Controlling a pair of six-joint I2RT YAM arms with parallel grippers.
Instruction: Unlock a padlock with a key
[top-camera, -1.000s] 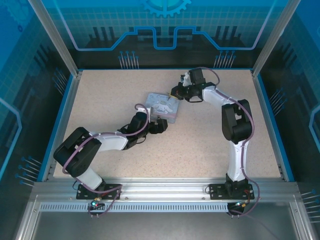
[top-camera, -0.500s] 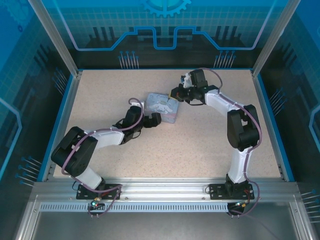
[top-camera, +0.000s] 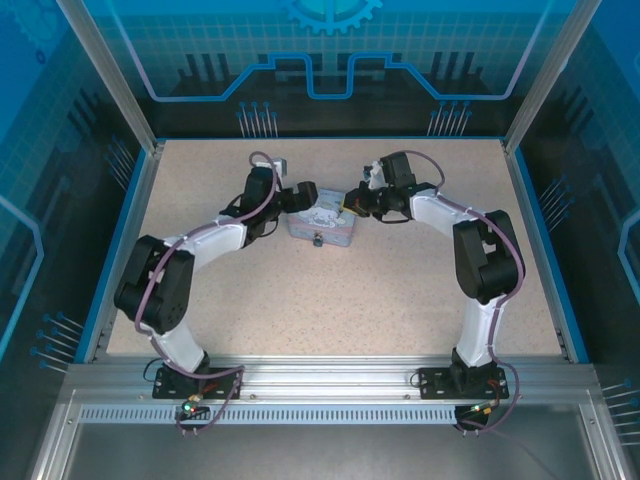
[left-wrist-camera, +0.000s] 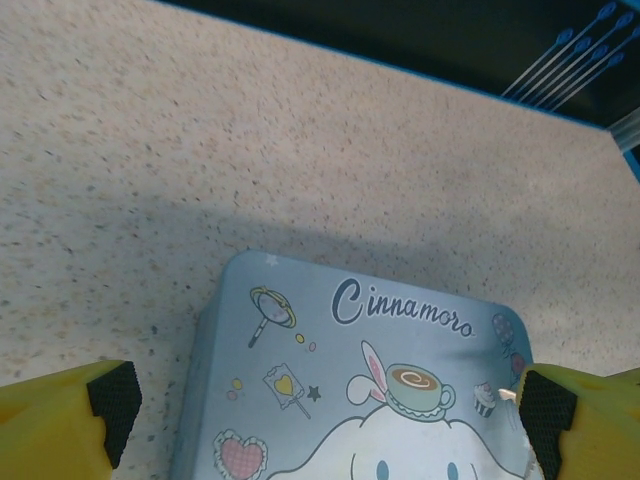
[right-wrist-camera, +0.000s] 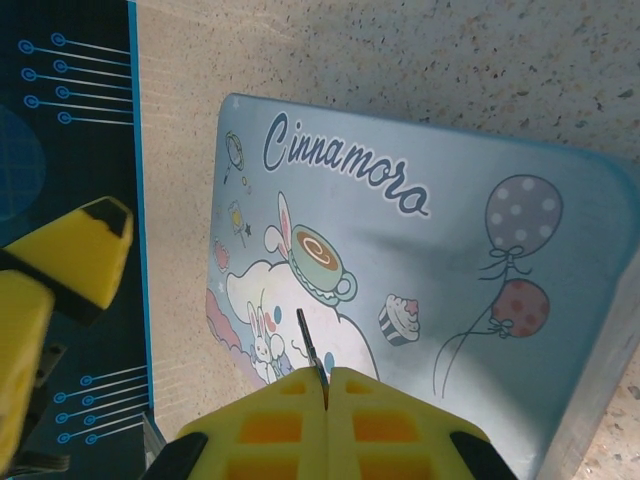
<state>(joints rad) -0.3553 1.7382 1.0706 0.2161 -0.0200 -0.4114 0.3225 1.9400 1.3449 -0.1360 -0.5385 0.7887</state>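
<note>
Since the earlier frame, the left arm has swung from the tin's near-left side round to its far-left side, and the tin (top-camera: 325, 215) now presents its near wall to the arm bases. Left tool (left-wrist-camera: 330, 400) hovers above the tin's lid, fingers spread wide and empty, apparently placed to steady the tin. Right tool (right-wrist-camera: 327, 378), at the tin's far-right corner, is clamped on the key (right-wrist-camera: 308, 348), a thin metal sliver pointing across the lid, seemingly ready for insertion. Padlock (top-camera: 318, 240), a tiny dark metal body, sits at the middle of the tin's near wall. Tin: a rounded rectangle of smooth, pastel-printed metal. Desk (top-camera: 250, 290): matte, speckled beige.
</note>
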